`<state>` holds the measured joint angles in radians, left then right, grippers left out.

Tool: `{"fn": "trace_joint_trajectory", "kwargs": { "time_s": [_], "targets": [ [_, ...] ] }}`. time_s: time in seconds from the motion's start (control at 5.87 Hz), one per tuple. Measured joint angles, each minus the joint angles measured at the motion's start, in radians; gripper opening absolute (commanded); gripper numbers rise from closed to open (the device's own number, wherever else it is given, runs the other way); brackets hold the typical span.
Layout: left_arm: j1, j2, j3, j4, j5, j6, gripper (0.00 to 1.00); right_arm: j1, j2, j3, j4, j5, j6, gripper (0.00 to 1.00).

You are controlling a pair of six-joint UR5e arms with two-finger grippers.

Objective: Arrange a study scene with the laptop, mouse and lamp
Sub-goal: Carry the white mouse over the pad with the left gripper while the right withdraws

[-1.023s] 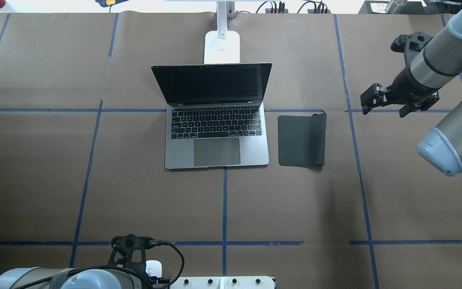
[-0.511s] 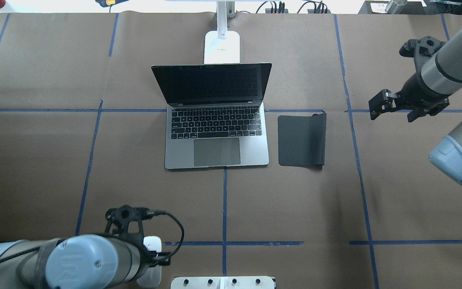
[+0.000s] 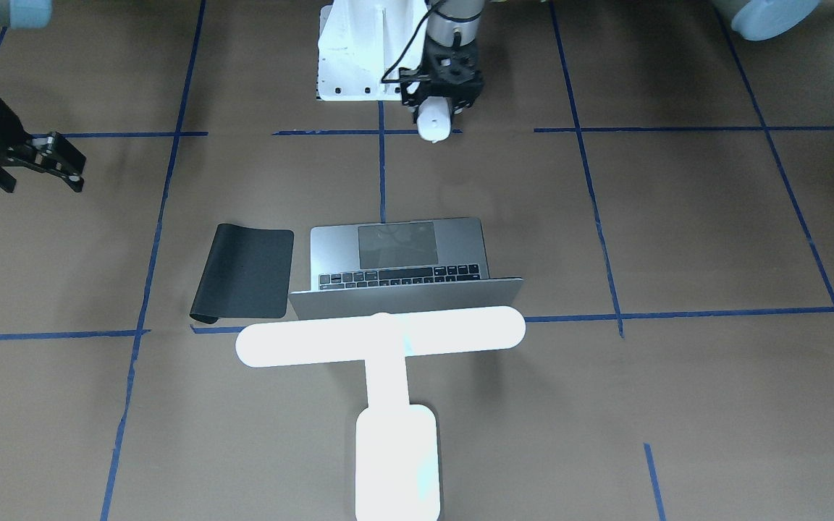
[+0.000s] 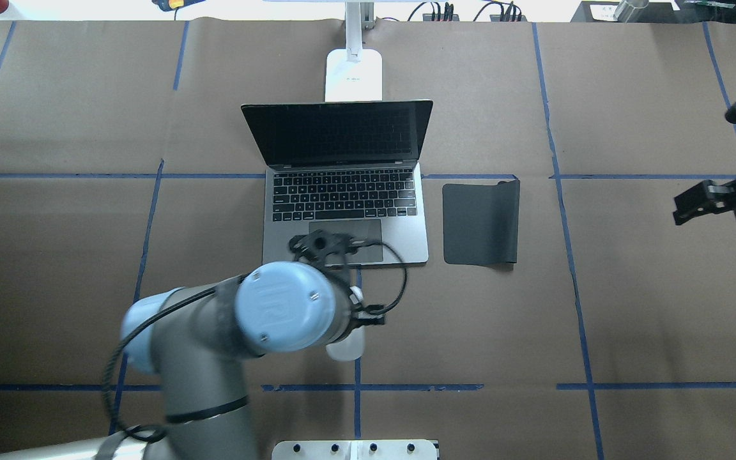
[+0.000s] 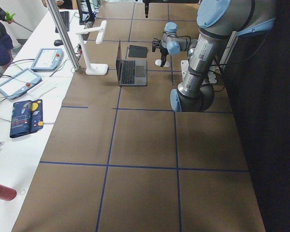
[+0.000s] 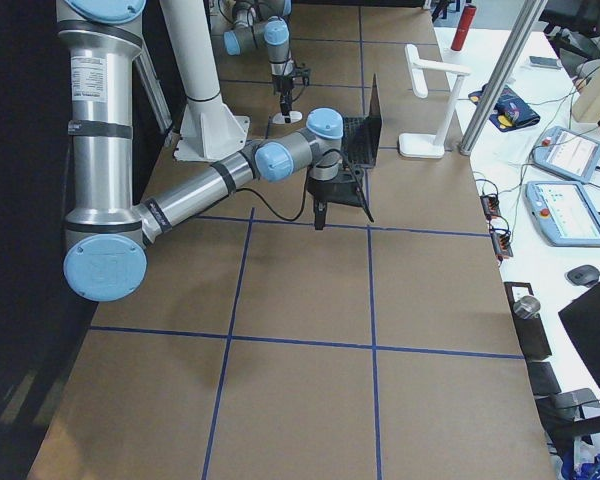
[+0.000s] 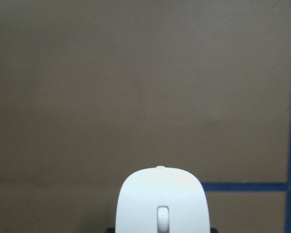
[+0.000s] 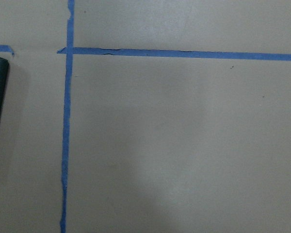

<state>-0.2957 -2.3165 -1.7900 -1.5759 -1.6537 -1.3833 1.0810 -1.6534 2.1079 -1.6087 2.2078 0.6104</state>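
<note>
The silver-grey laptop (image 4: pixel 345 239) stands open at the table's middle, also in the front-facing view (image 3: pixel 402 250). The glowing white T-shaped lamp (image 3: pixel 381 336) stands behind it, its base (image 4: pixel 353 73) at the far edge. My left gripper (image 3: pixel 436 108) is shut on the white mouse (image 3: pixel 434 123), held above the table near the laptop's front edge; the mouse shows under my wrist overhead (image 4: pixel 345 350) and in the left wrist view (image 7: pixel 160 204). My right gripper (image 4: pixel 682 209) is open and empty at the far right overhead, at the far left in the front-facing view (image 3: pixel 69 163).
A black mat (image 4: pixel 481 222) lies flat just right of the laptop, one end curled; it shows in the front-facing view (image 3: pixel 247 271). The white bolted pedestal (image 3: pixel 359 51) sits at the near edge. Blue tape lines cross the brown table cover.
My left arm has swung forward from the near edge toward the laptop, carrying the mouse. My right arm has drawn back to the right, away from the mat.
</note>
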Motion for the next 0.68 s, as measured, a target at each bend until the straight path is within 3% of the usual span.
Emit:
{"fn": "trace_joint_trajectory", "kwargs": {
  "time_s": [0.51,0.68],
  "targets": [
    [-0.049,-0.344,0.484,-0.194,0.000,0.010,0.08,0.214,-0.157,-0.066,0.076,0.099,-0.299,1.00],
    [-0.064,-0.407,0.610,-0.279,0.000,0.011,0.08,0.282,-0.173,-0.115,0.078,0.122,-0.408,1.00]
  ]
}}
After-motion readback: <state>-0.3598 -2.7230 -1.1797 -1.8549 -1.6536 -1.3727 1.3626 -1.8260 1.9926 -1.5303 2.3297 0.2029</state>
